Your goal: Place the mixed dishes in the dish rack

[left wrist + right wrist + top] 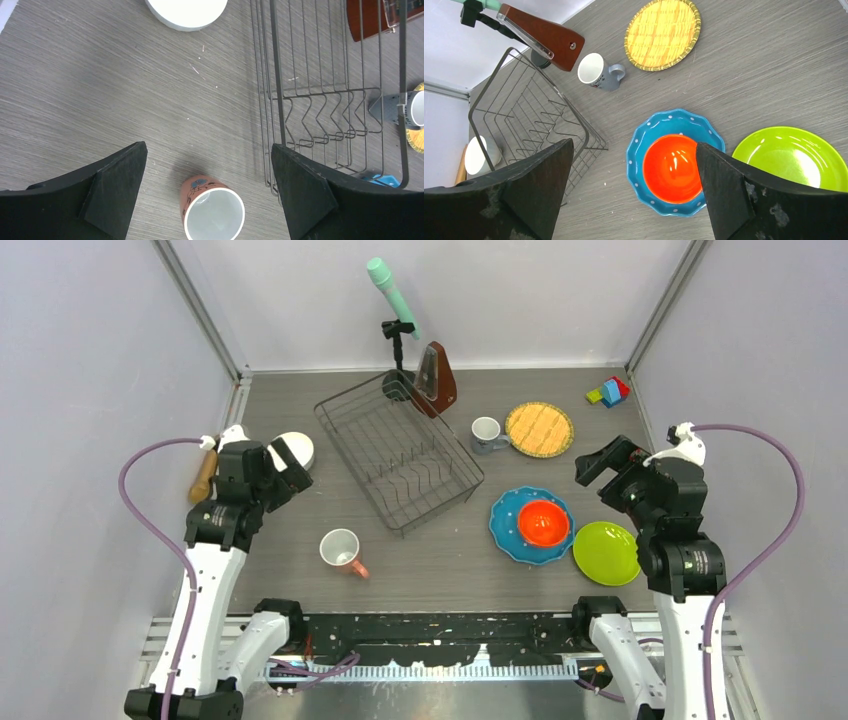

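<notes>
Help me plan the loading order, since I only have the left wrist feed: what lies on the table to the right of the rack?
Observer: An orange bowl sits inside a blue white-dotted plate, to the right of the dish rack.
Operator: Any other plate near those two?
Observer: Yes, a lime green plate lies flat close beside the blue one, on its right. I cannot tell whether their rims touch.
Operator: And what is the right gripper doing?
Observer: The right gripper is open and holds nothing. It hangs in the air above that group of dishes, and the orange bowl shows between its fingers in its own camera.
</notes>
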### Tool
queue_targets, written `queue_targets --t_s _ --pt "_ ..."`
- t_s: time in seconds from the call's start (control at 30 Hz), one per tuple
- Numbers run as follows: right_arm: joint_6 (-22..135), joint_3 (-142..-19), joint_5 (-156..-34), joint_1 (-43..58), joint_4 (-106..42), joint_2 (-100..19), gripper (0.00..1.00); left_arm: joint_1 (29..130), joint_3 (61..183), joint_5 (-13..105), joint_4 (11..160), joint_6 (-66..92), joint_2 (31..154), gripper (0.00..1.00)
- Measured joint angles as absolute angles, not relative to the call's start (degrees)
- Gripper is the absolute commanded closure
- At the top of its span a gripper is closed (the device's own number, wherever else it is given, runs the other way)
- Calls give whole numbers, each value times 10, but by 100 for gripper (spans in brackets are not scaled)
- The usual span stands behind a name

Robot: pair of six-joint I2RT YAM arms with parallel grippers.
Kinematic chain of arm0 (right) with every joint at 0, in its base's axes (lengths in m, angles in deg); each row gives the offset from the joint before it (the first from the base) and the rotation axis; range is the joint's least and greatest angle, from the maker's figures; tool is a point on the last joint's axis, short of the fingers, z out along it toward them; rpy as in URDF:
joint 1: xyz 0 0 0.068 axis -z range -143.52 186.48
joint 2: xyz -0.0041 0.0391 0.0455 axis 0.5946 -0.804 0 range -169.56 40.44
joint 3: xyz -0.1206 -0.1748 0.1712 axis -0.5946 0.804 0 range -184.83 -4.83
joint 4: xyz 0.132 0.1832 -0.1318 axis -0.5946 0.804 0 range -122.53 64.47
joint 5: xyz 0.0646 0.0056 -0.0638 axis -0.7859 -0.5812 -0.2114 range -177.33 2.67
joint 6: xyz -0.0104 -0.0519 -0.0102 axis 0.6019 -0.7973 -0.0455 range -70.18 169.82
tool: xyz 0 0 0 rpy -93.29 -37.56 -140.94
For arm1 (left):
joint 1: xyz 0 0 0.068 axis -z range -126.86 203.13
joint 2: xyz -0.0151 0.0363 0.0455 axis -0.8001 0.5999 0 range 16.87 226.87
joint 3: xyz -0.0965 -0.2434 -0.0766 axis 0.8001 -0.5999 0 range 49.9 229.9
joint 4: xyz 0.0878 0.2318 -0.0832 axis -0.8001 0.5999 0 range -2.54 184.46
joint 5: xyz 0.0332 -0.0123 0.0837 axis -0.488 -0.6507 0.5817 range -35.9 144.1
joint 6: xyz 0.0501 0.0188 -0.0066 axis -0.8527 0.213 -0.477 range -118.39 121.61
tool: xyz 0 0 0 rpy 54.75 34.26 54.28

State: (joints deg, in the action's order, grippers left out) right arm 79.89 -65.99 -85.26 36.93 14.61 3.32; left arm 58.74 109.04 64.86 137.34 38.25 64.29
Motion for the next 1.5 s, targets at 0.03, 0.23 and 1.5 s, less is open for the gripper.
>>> queue_targets --t_s 0.03,0.23,1.5 --pt "799 -657 -853 369 143 33 1 587 1090 650 1373 384 648 1" --pt "802 -639 -858 369 121 24 1 587 1090 663 1372 391 662 1" --pt "852 -596 -991 366 35 -59 4 417 1111 602 1194 710 1072 33"
